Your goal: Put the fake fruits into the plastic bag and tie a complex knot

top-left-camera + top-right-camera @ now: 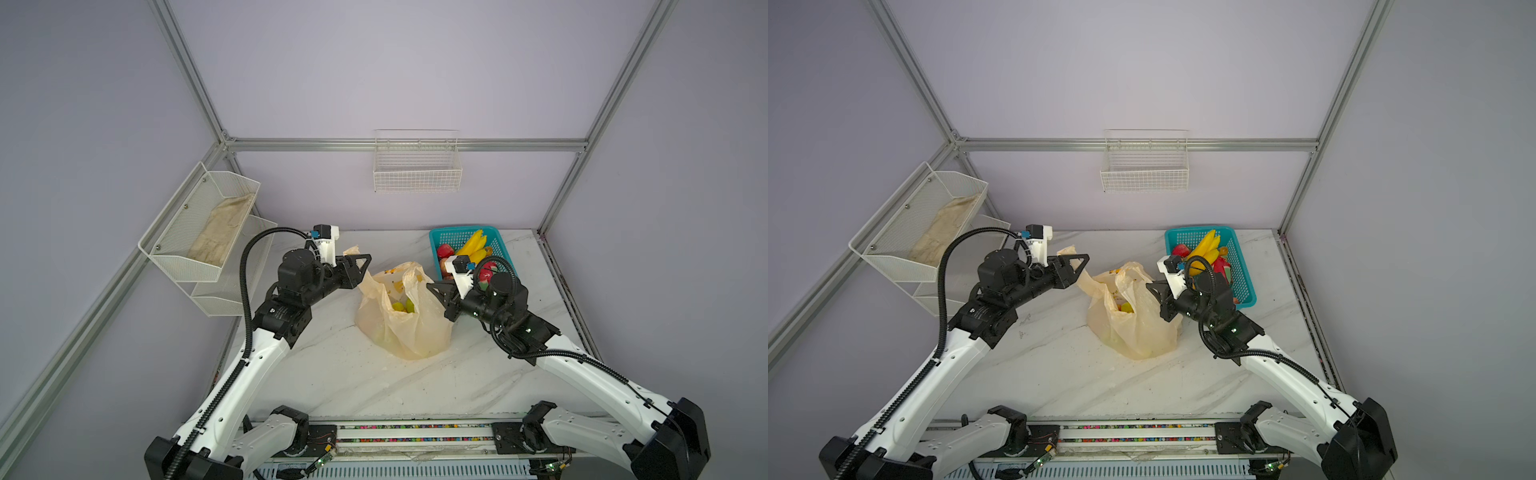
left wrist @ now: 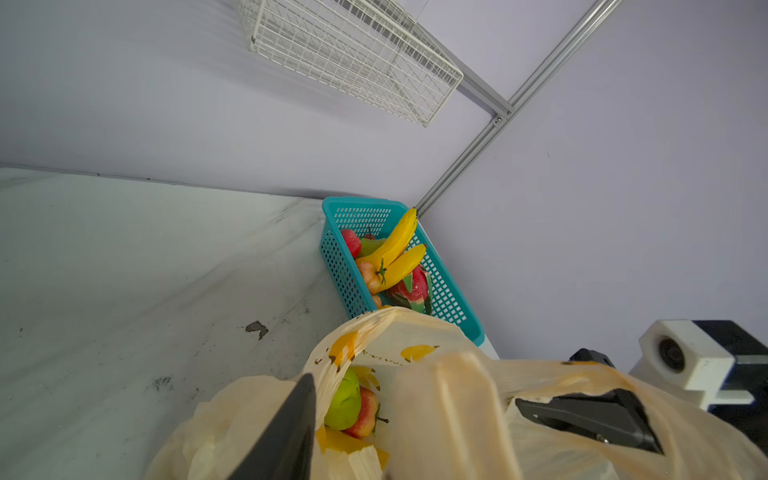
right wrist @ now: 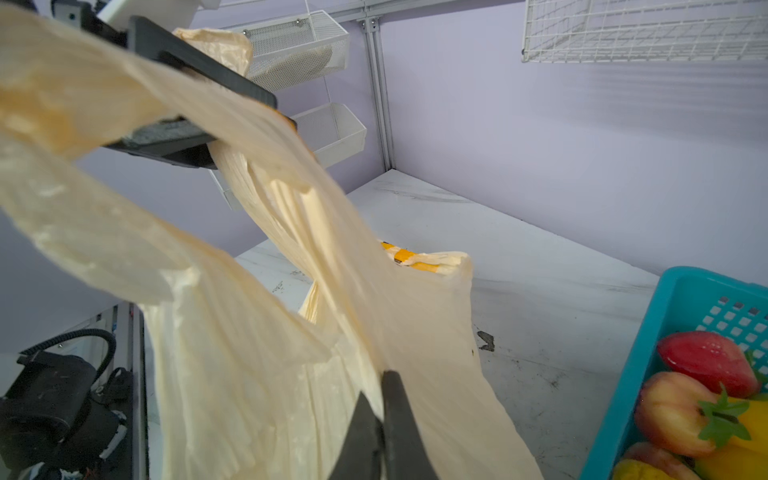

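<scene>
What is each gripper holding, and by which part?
The right gripper is shut on the plastic bag, at its rim near one handle. The left gripper's jaws stand apart; the other handle only lies between them.

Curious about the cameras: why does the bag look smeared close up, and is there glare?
Right wrist view: the plastic bag near the lens is smeared, the teal basket sharper. Left wrist view: its nearest fold equally soft. Both top views: even light, no glare.

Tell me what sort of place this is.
Probably a robotics lab test cell, not a home: aluminium framing around plain lilac walls, two robot arms mounted at the front of the marble table, and fake fruits in a teal basket as props.
</scene>
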